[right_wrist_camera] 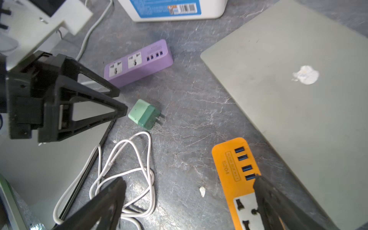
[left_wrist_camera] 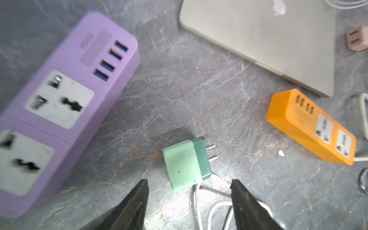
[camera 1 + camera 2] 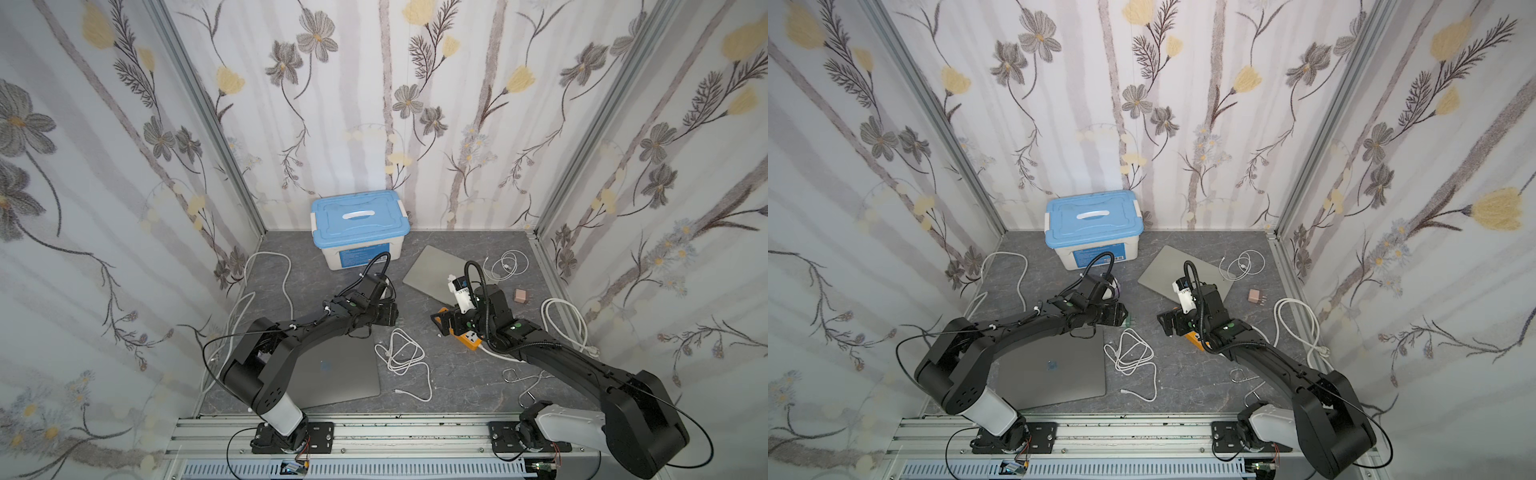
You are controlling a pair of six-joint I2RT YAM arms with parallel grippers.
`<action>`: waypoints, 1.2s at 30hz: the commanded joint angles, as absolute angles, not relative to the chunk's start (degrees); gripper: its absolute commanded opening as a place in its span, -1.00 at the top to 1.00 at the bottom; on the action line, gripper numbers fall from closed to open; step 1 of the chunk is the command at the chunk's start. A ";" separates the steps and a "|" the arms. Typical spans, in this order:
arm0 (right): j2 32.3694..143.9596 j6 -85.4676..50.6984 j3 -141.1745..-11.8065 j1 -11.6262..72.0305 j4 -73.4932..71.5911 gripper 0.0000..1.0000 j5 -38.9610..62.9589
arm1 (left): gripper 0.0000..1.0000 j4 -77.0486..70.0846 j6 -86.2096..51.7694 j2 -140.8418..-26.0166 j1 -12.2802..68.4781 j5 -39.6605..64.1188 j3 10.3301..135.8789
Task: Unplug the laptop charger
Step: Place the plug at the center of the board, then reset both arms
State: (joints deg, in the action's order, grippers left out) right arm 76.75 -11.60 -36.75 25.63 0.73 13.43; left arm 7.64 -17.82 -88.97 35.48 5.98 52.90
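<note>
1. Two end effectors, both spread, neither holding anything.
2. Left end effector (image 2: 190, 181): fingertips just short of the green charger (image 2: 186, 165), no contact seen.
3. Charger lies on its side on the bench (image 2: 199, 89), near the middle and well off every edge. Both prongs are bare, in no socket.
4. It sits between the purple power strip (image 2: 65, 111) and the orange power strip (image 2: 310, 127), apart from both.
5. White cable (image 2: 197, 196) lies coiled loose beside the charger.
6. Right end effector (image 1: 189, 179) hovers at the orange strip, one finger over its USB end.
</note>
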 commanded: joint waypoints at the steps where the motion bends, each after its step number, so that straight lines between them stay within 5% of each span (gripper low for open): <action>1: 71.42 -9.75 -35.01 20.03 0.00 -0.99 15.17 | -0.68 5.33 -11.41 -81.68 34.05 1.40 50.40; 2: 69.52 -9.58 -34.39 16.64 -0.36 -0.99 15.73 | -0.97 4.38 -10.43 -78.65 32.70 0.40 48.98; 3: 68.17 -9.51 -33.88 13.63 -1.11 -1.00 16.43 | -1.00 3.58 -9.71 -76.42 31.41 -0.11 47.57; 8: 64.92 -8.75 -30.24 -0.69 -11.16 -1.00 16.79 | -1.00 1.28 -7.07 -66.60 19.92 -4.77 41.38; 16: 76.07 -6.09 -21.10 -7.91 -39.03 -1.00 17.92 | -1.00 -12.77 -5.38 -64.53 7.29 -10.93 30.52; 26: 82.61 -1.96 -15.27 -7.79 -63.91 -0.99 20.83 | -1.00 -38.48 -4.13 -77.52 -0.25 -2.24 22.34; 36: 84.30 0.03 -11.90 0.33 -69.93 -0.99 -0.06 | -1.00 -49.37 -0.88 -89.10 -0.97 2.27 23.19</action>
